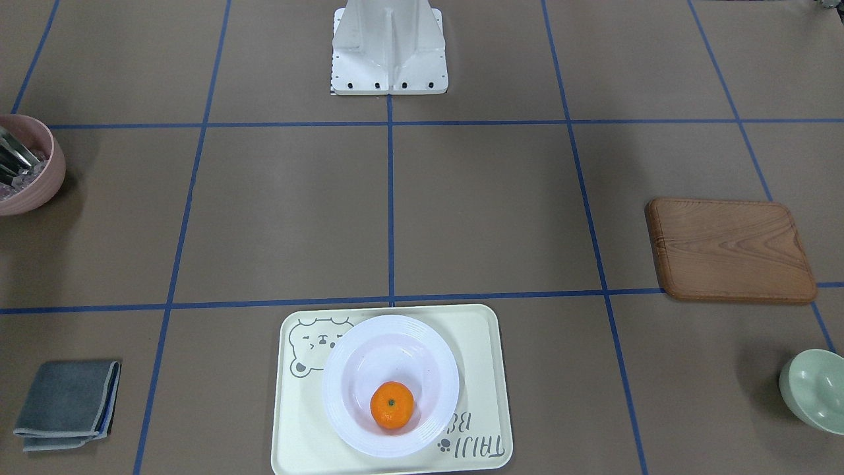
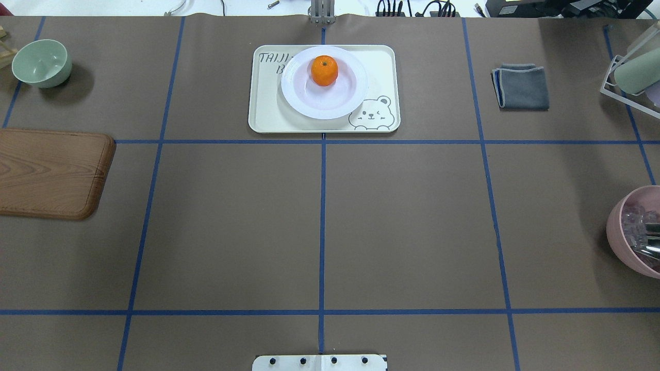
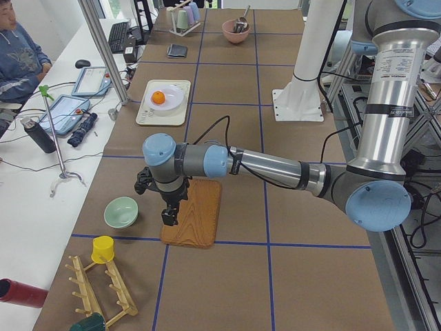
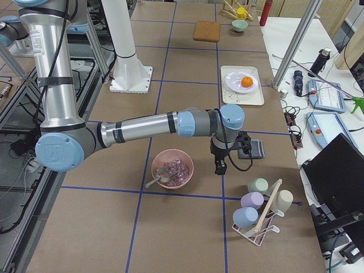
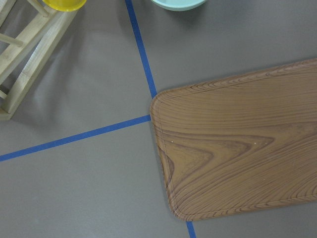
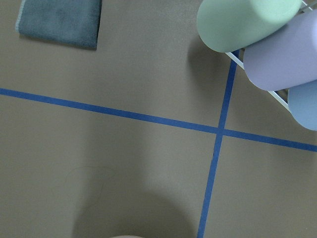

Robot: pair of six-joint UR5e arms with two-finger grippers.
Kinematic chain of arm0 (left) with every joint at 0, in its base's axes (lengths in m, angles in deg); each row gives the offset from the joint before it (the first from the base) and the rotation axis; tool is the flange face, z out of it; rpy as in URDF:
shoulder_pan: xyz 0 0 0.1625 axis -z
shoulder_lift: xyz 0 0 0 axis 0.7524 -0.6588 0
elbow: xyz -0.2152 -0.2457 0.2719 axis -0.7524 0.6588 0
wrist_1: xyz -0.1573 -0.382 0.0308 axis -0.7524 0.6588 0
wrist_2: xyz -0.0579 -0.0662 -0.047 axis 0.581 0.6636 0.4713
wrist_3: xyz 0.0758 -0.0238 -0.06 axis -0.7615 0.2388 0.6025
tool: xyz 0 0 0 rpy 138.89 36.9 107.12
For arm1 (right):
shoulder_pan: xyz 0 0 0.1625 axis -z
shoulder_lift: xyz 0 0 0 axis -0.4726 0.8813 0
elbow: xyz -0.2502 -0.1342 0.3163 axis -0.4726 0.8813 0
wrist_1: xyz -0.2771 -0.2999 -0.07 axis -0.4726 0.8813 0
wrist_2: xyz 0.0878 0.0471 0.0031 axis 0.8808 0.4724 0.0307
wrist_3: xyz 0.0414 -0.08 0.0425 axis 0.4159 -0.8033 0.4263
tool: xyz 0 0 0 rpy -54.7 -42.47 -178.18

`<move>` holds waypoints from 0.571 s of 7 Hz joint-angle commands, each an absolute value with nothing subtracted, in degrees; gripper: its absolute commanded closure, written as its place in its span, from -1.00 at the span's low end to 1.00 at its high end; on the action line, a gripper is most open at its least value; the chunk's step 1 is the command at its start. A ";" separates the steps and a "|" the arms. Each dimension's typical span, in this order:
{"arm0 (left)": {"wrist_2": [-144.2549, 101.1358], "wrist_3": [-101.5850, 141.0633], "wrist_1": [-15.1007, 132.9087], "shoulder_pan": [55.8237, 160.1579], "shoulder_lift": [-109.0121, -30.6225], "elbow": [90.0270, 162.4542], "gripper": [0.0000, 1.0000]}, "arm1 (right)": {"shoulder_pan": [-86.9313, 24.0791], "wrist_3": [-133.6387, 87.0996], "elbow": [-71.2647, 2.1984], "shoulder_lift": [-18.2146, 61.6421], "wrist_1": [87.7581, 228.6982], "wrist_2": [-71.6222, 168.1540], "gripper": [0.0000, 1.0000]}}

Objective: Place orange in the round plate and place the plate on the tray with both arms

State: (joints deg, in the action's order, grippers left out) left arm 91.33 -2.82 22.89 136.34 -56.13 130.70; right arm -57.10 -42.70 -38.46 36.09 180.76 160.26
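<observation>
The orange lies inside the white round plate, and the plate rests on the cream bear tray. From overhead, the orange, plate and tray sit at the table's far middle. Neither arm appears in those two views. My left gripper hangs over the wooden board's near edge, far from the tray. My right gripper hovers between the pink bowl and the grey cloth. Both grippers are open. No fingers show in the wrist views.
A wooden board and a green bowl lie on the left side. On the right are a grey cloth, a pink bowl of clear ice-like cubes and a cup rack. A person sits beside the table.
</observation>
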 commanded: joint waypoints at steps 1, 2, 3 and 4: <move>92.96 0.17 23.48 136.33 -56.02 130.72 -0.96 | -56.79 -41.53 -38.05 35.75 180.71 160.94 -1.00; 92.96 0.17 23.48 136.33 -55.94 130.81 -0.96 | -56.78 -41.53 -38.04 34.80 180.71 160.77 -1.00; 93.05 0.17 23.40 136.33 -56.02 131.50 -0.96 | -56.70 -41.70 -37.61 34.70 180.62 160.16 -1.00; 93.05 0.17 23.40 136.25 -56.11 131.60 -0.96 | -56.78 -41.97 -36.99 34.61 180.62 160.59 -1.00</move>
State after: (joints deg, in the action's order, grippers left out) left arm 93.00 0.13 23.42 136.31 -56.03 131.31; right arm -56.76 -41.72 -37.61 34.82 180.65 160.45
